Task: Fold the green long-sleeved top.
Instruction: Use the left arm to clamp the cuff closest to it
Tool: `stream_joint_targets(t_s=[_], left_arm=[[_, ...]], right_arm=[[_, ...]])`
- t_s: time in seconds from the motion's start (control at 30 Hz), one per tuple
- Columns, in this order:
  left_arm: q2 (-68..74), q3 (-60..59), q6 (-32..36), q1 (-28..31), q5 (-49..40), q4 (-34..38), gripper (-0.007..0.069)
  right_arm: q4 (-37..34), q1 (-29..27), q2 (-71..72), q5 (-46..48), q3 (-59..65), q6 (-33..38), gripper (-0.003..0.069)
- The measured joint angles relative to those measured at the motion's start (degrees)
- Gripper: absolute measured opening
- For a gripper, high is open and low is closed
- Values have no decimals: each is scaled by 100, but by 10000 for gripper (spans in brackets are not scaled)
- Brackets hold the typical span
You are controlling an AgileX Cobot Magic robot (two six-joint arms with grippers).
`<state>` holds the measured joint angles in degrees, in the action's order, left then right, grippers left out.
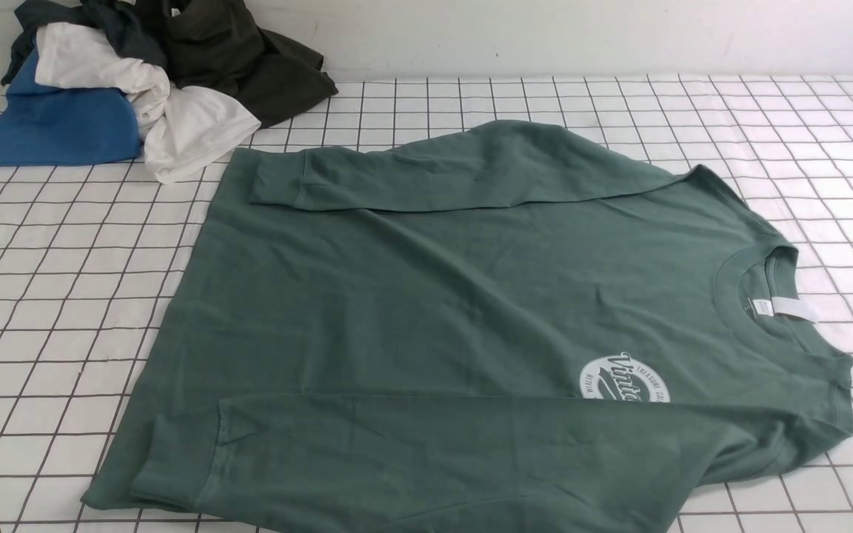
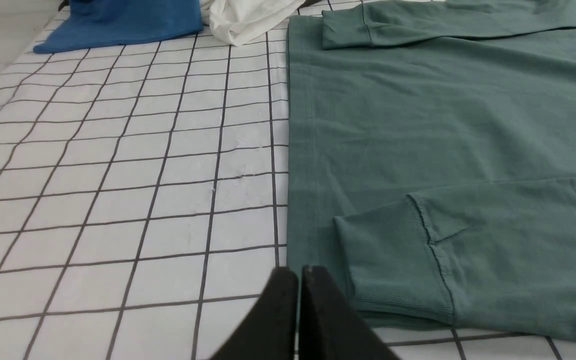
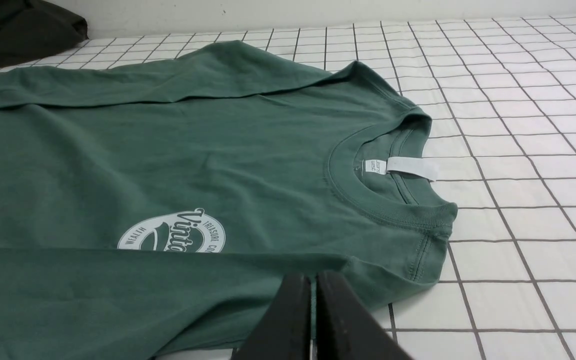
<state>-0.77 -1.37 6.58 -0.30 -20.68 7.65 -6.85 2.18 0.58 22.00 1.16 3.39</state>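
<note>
A large sage-green cotton long-sleeved top point(image 1: 426, 296) lies flat, logo side up, on the white counter point(image 1: 49, 296) with its dark grid lines. The crew neck and white neck label point(image 1: 785, 307) are at its right end and the hem at its left. Both sleeves are already laid in over the body: the far sleeve point(image 1: 456, 170) along the far edge, and the near sleeve point(image 1: 434, 451) along the near edge, covering part of the round white chest logo point(image 1: 623, 377).

The left fingers point(image 2: 278, 315) are pressed together and hold nothing. They hover in the air, short of the top's near hem corner. The right fingers point(image 3: 338, 320) are also pressed together and empty, in the air short of the top's near shoulder edge.

The step ahead looks like bringing hem to collar, or the reverse. Several things could spoil it:

- **Shallow pinch:** it may catch only the sleeve layer, so the body stays behind and the sleeve pulls out of place.
- **Uneven lift:** if the two arms rise unevenly, the fold would skew.
- **Snag:** a crumpled white cloth garment point(image 1: 175, 126) lies just beside the top's far hem corner and could be dragged along.
</note>
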Motion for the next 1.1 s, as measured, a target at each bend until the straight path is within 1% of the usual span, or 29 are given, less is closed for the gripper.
stream_joint_targets(t_s=[0.07, 0.13, 0.17, 0.23, 0.27, 0.3, 0.33, 0.37, 0.4, 0.43, 0.47, 0.57, 0.73, 0.8, 0.93, 0.97, 1.0, 1.03, 1.1], left_arm=[[0, 0, -112, 0, 10, 214, -3], [0, -18, -717, 0, 149, 1330, -3], [0, -18, -775, 0, 180, 1434, -3], [0, -18, -1464, 0, 384, 2722, -3], [0, -18, -1735, 0, 489, 3538, -3], [0, -18, -1769, 0, 489, 3649, -3], [0, -18, -1913, 0, 578, 4393, -3], [0, -18, -1918, 0, 610, 4750, -3], [0, -18, -1910, 0, 617, 4810, -3], [0, -18, -1809, 0, 633, 5126, -3], [0, -18, -1667, 0, 650, 5291, -3], [0, -18, -1345, 0, 702, 5451, -3], [0, -18, -872, 0, 658, 5515, -3], [0, -11, -534, 0, 477, 5519, -3], [0, 549, 623, 0, -84, 5482, -3], [0, 549, 683, 0, -84, 5477, -3], [20, 908, 1058, 0, -260, 5409, -3], [162, 1202, 1281, 0, -404, 5287, -3], [639, 1729, 1454, 0, -706, 4876, -3]], right_arm=[[0, 0, 0, 0, 0, -53, 12], [-102, 0, 0, -5, 0, -267, 12], [-117, 0, 0, -11, 0, -267, 12], [-558, 0, 0, -18, 0, -640, 12], [-851, 0, 0, -42, 12, -887, 12], [-914, 0, 0, -50, 11, -931, 12], [-1615, 0, 0, -166, 33, -1333, 12], [-2057, 0, 0, -247, 39, -1585, 12], [-2057, 0, 0, -247, 39, -1633, 12], [-2713, 0, 0, -418, 39, -1907, 12], [-3116, 0, 0, -601, 39, -2069, 12], [-3620, 0, 0, -813, 39, -2141, 12], [-3684, 0, 0, -952, 39, -1906, 12], [-3691, 0, 0, -1010, 39, -1855, 12], [-3696, 0, 0, -1078, 39, -1685, 12], [-3696, 0, 0, -1087, 39, -1663, 12], [-3691, 0, 0, -1100, 39, -1478, 12], [-3686, 0, 0, -1100, 15, -1266, 12], [-3617, 0, -34, -1102, -202, -813, 12]])
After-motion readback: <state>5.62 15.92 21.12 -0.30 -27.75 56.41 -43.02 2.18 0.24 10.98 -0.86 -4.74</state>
